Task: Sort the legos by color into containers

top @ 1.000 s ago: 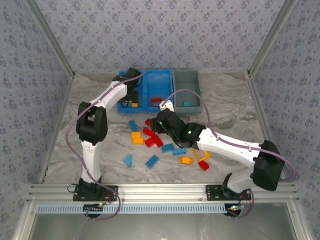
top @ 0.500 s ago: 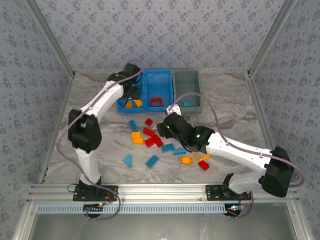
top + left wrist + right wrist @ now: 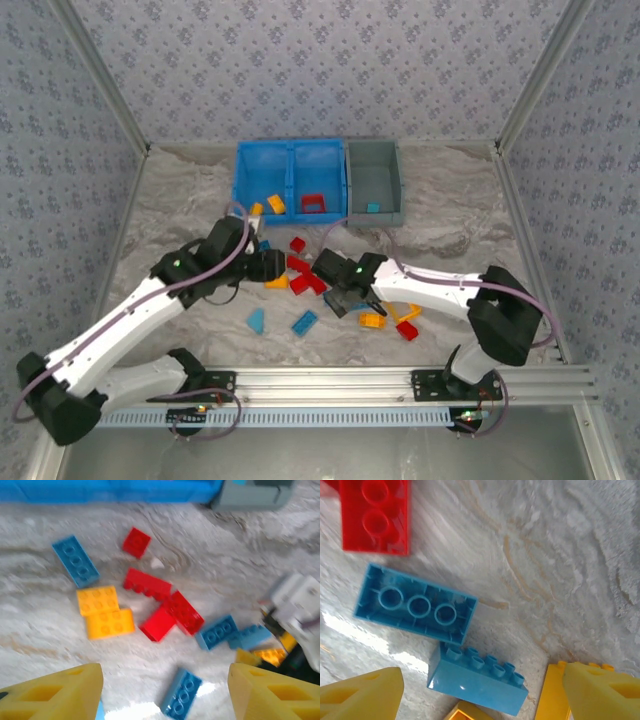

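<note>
**Left gripper** (image 3: pixel 164 680): the yellow fingers (image 3: pixel 55 690) stand wide apart with nothing between them, high over the grey marbled worktop (image 3: pixel 240 555). Just ahead lies a light blue brick (image 3: pixel 181 692). Beyond it are two orange-yellow bricks (image 3: pixel 110 622) side by side and a cluster of three red bricks (image 3: pixel 184 612) touching one another. Farther out, a small red square brick (image 3: pixel 136 542) lies apart, with a long blue brick (image 3: pixel 75 567) to its left.

**Right gripper** (image 3: pixel 482 675): the fingers (image 3: pixel 362 695) are spread wide and clamp nothing. A studded blue brick (image 3: pixel 470 685) lies on the worktop between them. Touching it is an upturned blue brick (image 3: pixel 415 605), which shows three round tubes in its hollow underside. A red two-stud end (image 3: pixel 375 515) lies beyond, and an orange-yellow piece (image 3: pixel 552 700) sits just beside the other finger. The stud tops are too blurred for any lettering to be read.

**Top view:** both grippers work mid-worktop among the loose legos. The left one is at the left of the red cluster and the right one at its right.
- At the far edge stands the blue bin (image 3: pixel 262 165). Its left compartment holds orange-yellow blocks (image 3: pixel 275 203) and its right compartment holds a red frame (image 3: pixel 313 204).
- The grey bin (image 3: pixel 372 165) stands just beside it on the right and holds one light blue block (image 3: pixel 372 208).
- Nearer the arm bases lie a blue wedge (image 3: pixel 256 320), a slanted blue brick (image 3: pixel 304 322) and a lone red brick (image 3: pixel 407 330).
</note>
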Controlling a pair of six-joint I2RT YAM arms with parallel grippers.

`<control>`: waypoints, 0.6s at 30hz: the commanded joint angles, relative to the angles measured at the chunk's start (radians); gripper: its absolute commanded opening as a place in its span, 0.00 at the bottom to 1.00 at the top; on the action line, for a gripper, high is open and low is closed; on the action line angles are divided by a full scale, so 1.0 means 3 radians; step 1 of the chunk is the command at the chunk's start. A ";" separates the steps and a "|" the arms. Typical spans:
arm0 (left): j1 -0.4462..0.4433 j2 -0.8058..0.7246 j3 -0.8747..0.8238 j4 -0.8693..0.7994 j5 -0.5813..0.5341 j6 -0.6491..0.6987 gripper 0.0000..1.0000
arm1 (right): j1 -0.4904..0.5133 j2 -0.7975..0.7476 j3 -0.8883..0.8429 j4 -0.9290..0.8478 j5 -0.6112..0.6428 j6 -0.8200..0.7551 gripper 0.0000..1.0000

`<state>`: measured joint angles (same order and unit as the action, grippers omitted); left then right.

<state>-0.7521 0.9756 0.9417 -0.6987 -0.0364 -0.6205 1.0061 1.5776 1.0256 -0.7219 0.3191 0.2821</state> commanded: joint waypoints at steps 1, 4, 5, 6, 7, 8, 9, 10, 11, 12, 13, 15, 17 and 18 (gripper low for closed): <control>-0.0101 -0.0332 -0.0188 0.0242 0.0442 -0.0141 0.67 | -0.0012 0.0091 0.0117 -0.0382 0.0092 -0.0120 0.86; -0.0159 -0.0541 -0.0352 0.0244 0.0527 -0.0173 0.68 | -0.0007 0.0234 0.0212 -0.0457 0.0041 -0.0139 0.85; -0.0165 -0.0588 -0.0379 0.0238 0.0546 -0.0190 0.68 | 0.0010 0.0282 0.0224 -0.0472 0.0043 -0.0134 0.85; -0.0163 -0.0635 -0.0398 0.0235 0.0548 -0.0209 0.68 | 0.0023 0.0326 0.0236 -0.0485 0.0050 -0.0129 0.85; -0.0165 -0.0678 -0.0410 0.0232 0.0546 -0.0222 0.68 | 0.0029 0.0378 0.0241 -0.0499 0.0069 -0.0117 0.85; -0.0163 -0.0712 -0.0417 0.0240 0.0541 -0.0232 0.68 | 0.0027 0.0414 0.0242 -0.0498 0.0075 -0.0103 0.85; -0.0162 -0.0731 -0.0426 0.0246 0.0538 -0.0244 0.68 | 0.0026 0.0453 0.0242 -0.0498 0.0086 -0.0097 0.84; -0.0162 -0.0740 -0.0423 0.0254 0.0539 -0.0252 0.68 | 0.0018 0.0493 0.0247 -0.0493 0.0106 -0.0087 0.83; -0.0167 -0.0734 -0.0422 0.0263 0.0546 -0.0255 0.68 | 0.0006 0.0532 0.0260 -0.0484 0.0120 -0.0086 0.80; -0.0169 -0.0718 -0.0417 0.0280 0.0556 -0.0257 0.68 | -0.0009 0.0575 0.0273 -0.0475 0.0127 -0.0096 0.79; -0.0169 -0.0702 -0.0414 0.0293 0.0561 -0.0262 0.68 | -0.0023 0.0623 0.0287 -0.0480 0.0167 -0.0093 0.77; -0.0174 -0.0676 -0.0400 0.0318 0.0579 -0.0262 0.68 | -0.0082 0.0669 0.0316 -0.0459 0.0204 -0.0077 0.73; -0.0180 -0.0660 -0.0381 0.0329 0.0577 -0.0257 0.68 | -0.0165 0.0688 0.0342 -0.0424 0.0174 -0.0066 0.69; -0.0178 -0.0645 -0.0369 0.0330 0.0577 -0.0251 0.68 | -0.0212 0.0701 0.0350 -0.0401 0.0130 -0.0071 0.66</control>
<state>-0.7990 0.7765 0.8139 -0.6300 0.1177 -0.6903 0.9718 1.7756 1.0973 -0.8276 0.3443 0.2634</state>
